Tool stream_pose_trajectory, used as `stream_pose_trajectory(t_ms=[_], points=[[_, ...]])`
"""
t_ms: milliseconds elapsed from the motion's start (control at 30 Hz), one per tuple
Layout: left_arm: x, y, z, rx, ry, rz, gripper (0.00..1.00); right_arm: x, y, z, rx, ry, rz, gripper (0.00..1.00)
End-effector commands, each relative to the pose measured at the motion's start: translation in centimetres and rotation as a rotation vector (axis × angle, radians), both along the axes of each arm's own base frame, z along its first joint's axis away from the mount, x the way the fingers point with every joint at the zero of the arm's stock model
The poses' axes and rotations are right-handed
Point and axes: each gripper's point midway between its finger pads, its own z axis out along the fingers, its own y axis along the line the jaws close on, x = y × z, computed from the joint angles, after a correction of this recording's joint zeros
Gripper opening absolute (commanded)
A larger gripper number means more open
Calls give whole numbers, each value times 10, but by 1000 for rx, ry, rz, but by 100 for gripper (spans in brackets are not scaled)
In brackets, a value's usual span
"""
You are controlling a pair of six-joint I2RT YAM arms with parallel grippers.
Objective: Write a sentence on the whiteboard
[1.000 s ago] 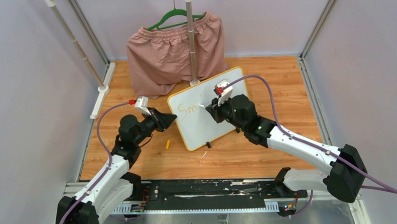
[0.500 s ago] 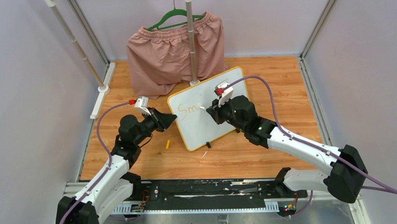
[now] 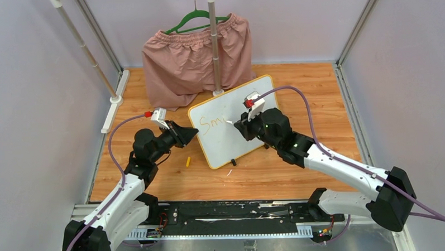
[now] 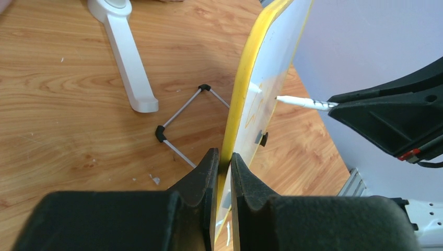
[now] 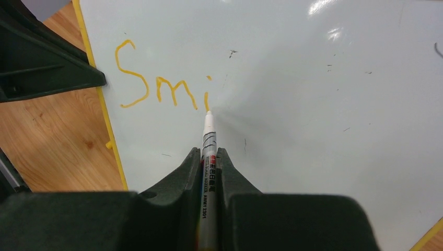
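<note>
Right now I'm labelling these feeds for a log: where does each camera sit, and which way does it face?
Top external: above and behind the robot, looking down at the whiteboard and pink shorts; the left arm and right arm show.
Left wrist: on the left arm, looking along the left tool, shut on the whiteboard's yellow edge.
Right wrist: on the right arm, looking along the right tool and its marker at the orange letters.
Shared: both wrist views show the marker and whiteboard.

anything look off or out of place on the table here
A small yellow piece, maybe a marker cap, lies loose on the table beside the whiteboard. The board sits skewed to the table edges, but the left gripper clamps its rim, so that looks deliberate.
</note>
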Motion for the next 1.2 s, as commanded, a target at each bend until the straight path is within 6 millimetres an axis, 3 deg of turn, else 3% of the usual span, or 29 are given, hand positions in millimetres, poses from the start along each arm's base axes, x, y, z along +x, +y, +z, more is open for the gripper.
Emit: stream_pose_trajectory(t_ms=[0, 133, 600, 1167], points=[[-3, -1, 3, -2, -22, -16, 0, 7, -6, 49, 70, -75, -37, 0], [-3, -1, 3, -1, -21, -16, 0, 16, -5, 63, 67, -105, -47, 0], [-3, -1, 3, -1, -23, -16, 0, 41, 1, 68, 69, -105, -56, 0], [-3, -1, 5, -3, -26, -17, 0, 31, -8, 28, 41, -25, -63, 0]])
